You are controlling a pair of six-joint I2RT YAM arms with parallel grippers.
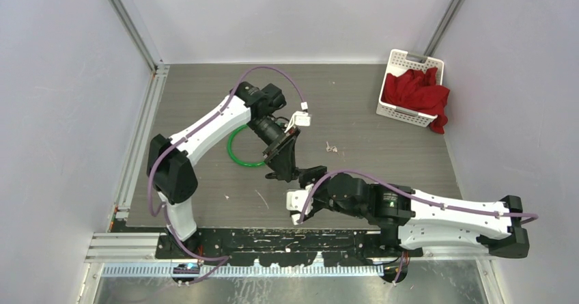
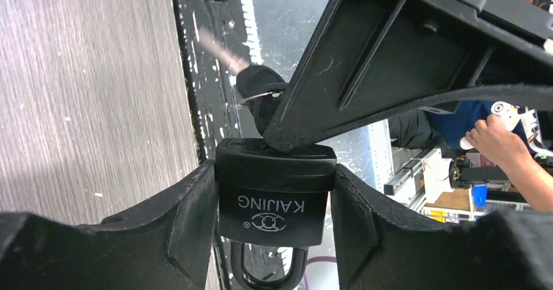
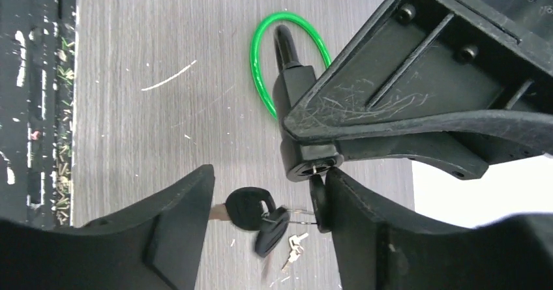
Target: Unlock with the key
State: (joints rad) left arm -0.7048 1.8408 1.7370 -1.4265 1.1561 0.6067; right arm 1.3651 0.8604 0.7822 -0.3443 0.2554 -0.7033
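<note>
A black padlock (image 2: 274, 202) marked KAIJING is clamped by its sides in my left gripper (image 2: 274, 173), shackle away from my right gripper. In the right wrist view the padlock (image 3: 297, 117) hangs above the table with its keyhole facing the camera. A black-headed key (image 3: 318, 204) sits in the keyhole. Two more black keys (image 3: 251, 208) dangle from its ring. My right gripper (image 3: 269, 186) stands open around the bunch, and the inserted key's head rests against one finger (image 3: 352, 205). A green cable loop (image 3: 257, 62) lies by the shackle.
A small pair of silver keys (image 3: 293, 246) lies on the table under the grippers. At the back right stands a white basket (image 1: 392, 61) holding red cloth (image 1: 416, 92). The black base rail (image 1: 273, 239) runs along the near edge.
</note>
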